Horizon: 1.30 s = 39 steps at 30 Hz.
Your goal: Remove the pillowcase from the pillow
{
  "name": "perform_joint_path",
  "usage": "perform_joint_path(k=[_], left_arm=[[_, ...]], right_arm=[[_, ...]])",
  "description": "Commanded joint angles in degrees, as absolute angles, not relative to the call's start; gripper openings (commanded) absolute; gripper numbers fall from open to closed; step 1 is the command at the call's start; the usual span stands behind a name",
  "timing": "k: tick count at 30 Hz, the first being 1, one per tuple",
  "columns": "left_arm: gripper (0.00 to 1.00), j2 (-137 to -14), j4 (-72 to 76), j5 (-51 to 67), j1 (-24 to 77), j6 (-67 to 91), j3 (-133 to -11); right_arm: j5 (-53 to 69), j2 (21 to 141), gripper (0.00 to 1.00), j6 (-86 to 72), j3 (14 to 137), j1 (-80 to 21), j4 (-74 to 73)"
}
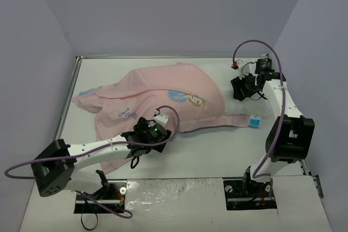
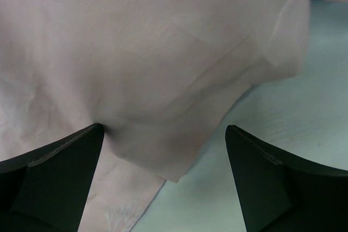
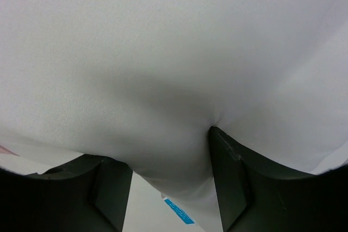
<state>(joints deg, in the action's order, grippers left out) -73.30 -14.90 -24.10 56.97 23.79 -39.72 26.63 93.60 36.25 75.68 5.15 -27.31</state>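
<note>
The pillowcase (image 1: 163, 88), pale pink with small blue prints, lies rumpled over most of the pillow in the top view. The white pillow (image 1: 239, 113) sticks out at the right end, with its blue-and-white tag (image 1: 254, 121) at the near corner. My left gripper (image 1: 159, 120) is at the pillowcase's front edge. In the left wrist view it (image 2: 164, 127) is open, with a pink fabric fold (image 2: 163, 52) hanging between the jaws and touching the left one. My right gripper (image 1: 243, 88) is at the pillow's right end. In its wrist view it (image 3: 163, 145) pinches bulging white pillow (image 3: 174, 52), tag (image 3: 178, 212) below.
The white table (image 1: 217, 150) is boxed in by pale walls at left, back and right. A crinkled clear sheet (image 1: 179, 188) lies at the near edge between the arm bases. A purple cable loops above the right arm (image 1: 255, 42).
</note>
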Motion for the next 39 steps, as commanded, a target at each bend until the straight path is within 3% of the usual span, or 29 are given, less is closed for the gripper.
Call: perform_joint_path(k=[1, 5, 11, 13, 14, 16, 17, 21, 26, 30, 34, 39], left_arm=[[0.94, -77.95, -16.58, -33.53, 57.57, 26.09, -43.76], [0.94, -84.36, -21.00, -41.73, 57.30, 32.33, -46.14], [0.98, -91.58, -17.58, -41.67, 54.76, 35.33, -46.49], [0.81, -92.81, -15.57, -40.08, 53.80, 35.25, -46.41], [0.56, -92.90, -15.21, -39.82, 53.62, 35.59, -46.15], [0.40, -92.81, -14.60, -39.38, 53.18, 36.03, -45.88], [0.26, -92.12, -14.33, -39.11, 53.17, 35.95, -45.62], [0.03, -87.64, -15.98, -38.50, 53.17, 36.04, -45.00], [0.02, -71.75, -21.17, -38.14, 53.09, 35.33, -44.21], [0.02, -56.63, -23.81, -38.50, 51.25, 33.84, -44.03], [0.02, -45.90, -27.15, -36.05, 46.24, 33.40, -46.23], [0.02, -42.54, -29.35, -32.44, 42.19, 34.71, -47.55]], right_arm=[[28.21, 95.01, 0.50, 33.14, 76.64, 4.75, -29.00], [28.65, 94.92, 0.50, 33.05, 76.47, 4.75, -29.00], [28.74, 94.40, 0.50, 33.66, 75.67, 4.92, -29.00], [28.74, 94.13, 0.50, 34.10, 75.32, 5.10, -29.09], [28.83, 93.96, 0.50, 34.19, 75.24, 5.10, -29.00], [28.92, 93.60, 0.49, 34.63, 74.88, 5.36, -29.18], [29.00, 93.26, 0.49, 34.80, 74.71, 5.54, -29.18], [29.53, 92.90, 0.49, 35.59, 74.62, 6.15, -29.71], [33.13, 91.85, 0.51, 37.70, 75.85, 8.87, -32.69], [38.84, 90.71, 0.58, 40.60, 79.27, 11.16, -38.04], [42.27, 87.99, 0.69, 41.84, 82.79, 11.42, -42.79], [46.30, 83.42, 0.87, 40.51, 83.94, 11.25, -43.07]])
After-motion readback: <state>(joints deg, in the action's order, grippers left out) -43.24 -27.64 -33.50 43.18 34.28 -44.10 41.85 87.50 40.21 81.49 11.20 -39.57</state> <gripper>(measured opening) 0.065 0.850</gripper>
